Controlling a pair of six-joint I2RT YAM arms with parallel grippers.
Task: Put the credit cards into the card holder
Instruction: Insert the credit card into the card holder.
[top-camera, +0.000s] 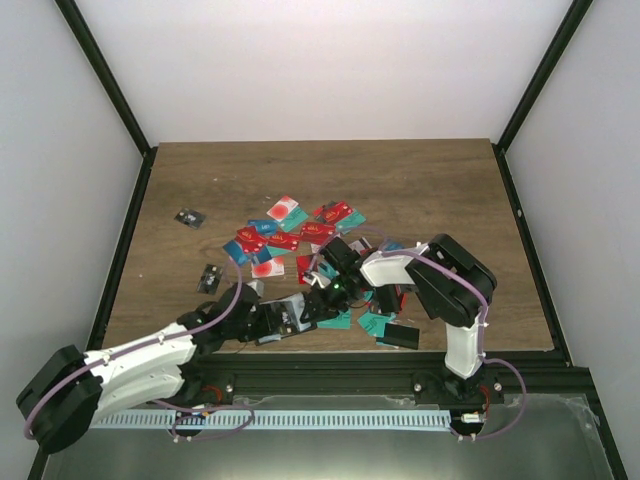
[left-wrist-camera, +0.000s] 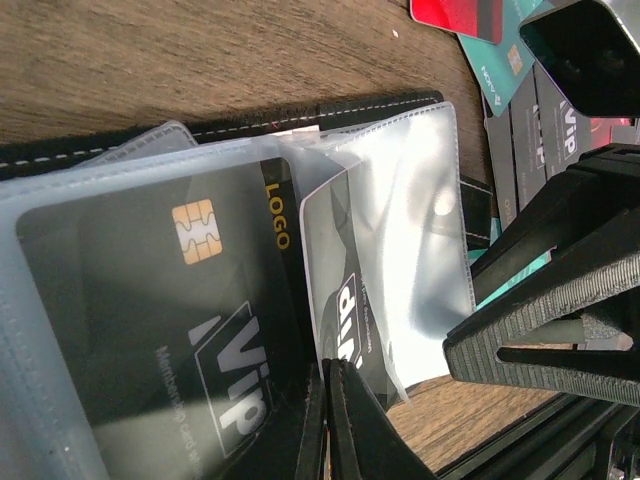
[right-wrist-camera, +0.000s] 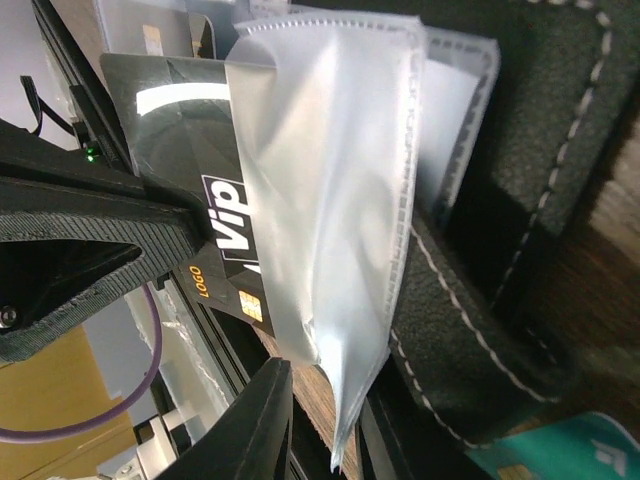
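Left gripper (left-wrist-camera: 331, 405) fingers clenched on card holder (left-wrist-camera: 250, 112) edge, between both grippers, low centre of overhead frame. Right gripper (right-wrist-camera: 322, 440) fingers straddle clear pocket (right-wrist-camera: 320, 180); grip unclear. Holder black, white-stitched, likely light and floppy, so best pinned by cover. Credit cards (top-camera: 290, 228) scattered mid-frame: thin, stiff, probably slick; take by edges.
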